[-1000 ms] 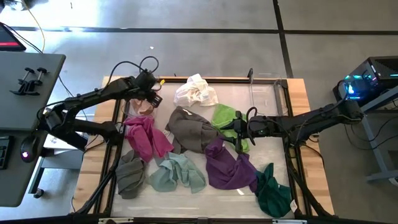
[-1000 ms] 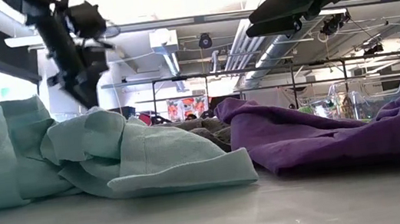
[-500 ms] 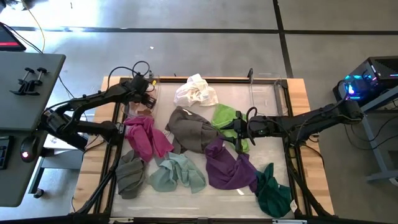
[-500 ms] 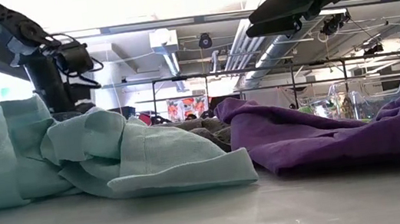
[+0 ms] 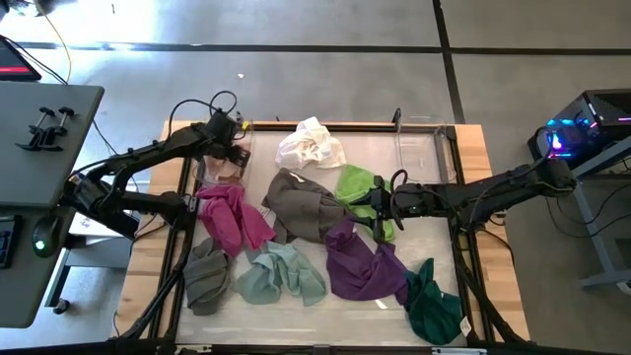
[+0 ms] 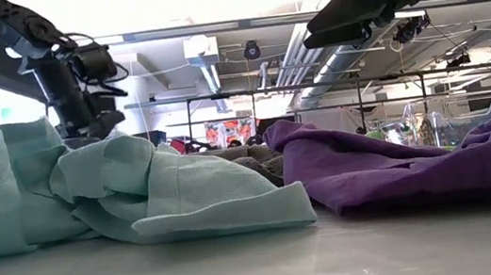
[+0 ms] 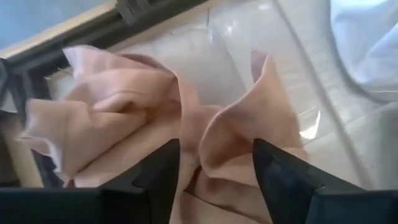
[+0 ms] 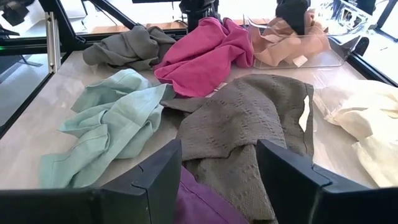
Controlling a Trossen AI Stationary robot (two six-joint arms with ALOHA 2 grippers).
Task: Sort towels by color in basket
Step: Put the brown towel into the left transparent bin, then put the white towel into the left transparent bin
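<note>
High view, upper left of the tray: I see the pale pink towel point(image 5: 225, 170) lying bunched in a clear bin point(image 5: 204, 174) at the tray's left edge, with the left gripper point(image 5: 231, 155) directly over it. In the left wrist view the pink cloth point(image 7: 186, 143) rises between the two dark fingers point(image 7: 280, 177), which stand apart; I cannot tell whether they pinch it or have let go.

The other towels lie loose on the pale tray surface point(image 5: 325, 314). Cream point(image 5: 310, 145) is at upper centre, with grey-brown point(image 5: 299, 204) just below it and lime green point(image 5: 361, 191) to the right of that. Magenta point(image 5: 231, 217) is at left of centre, touching the bin's lower edge. Grey point(image 5: 206, 276) and mint point(image 5: 279, 273) sit along the lower left, purple point(image 5: 359, 262) at lower centre, dark green point(image 5: 432, 302) at lower right.

The right gripper point(image 5: 379, 205) hangs over the lime green towel, jaws apart, holding nothing; its wrist view looks across the grey-brown cloth point(image 8: 249, 124) toward the bin point(image 8: 323, 53).

The tray rests on a wooden table point(image 5: 485, 158) framed by black rails. Around it is grey floor point(image 5: 296, 79), with a desk point(image 5: 44, 128) at the left of the frame. The low view shows mint point(image 6: 139, 194) and purple point(image 6: 401, 164) folds up close, blocking most of the tray behind them.
</note>
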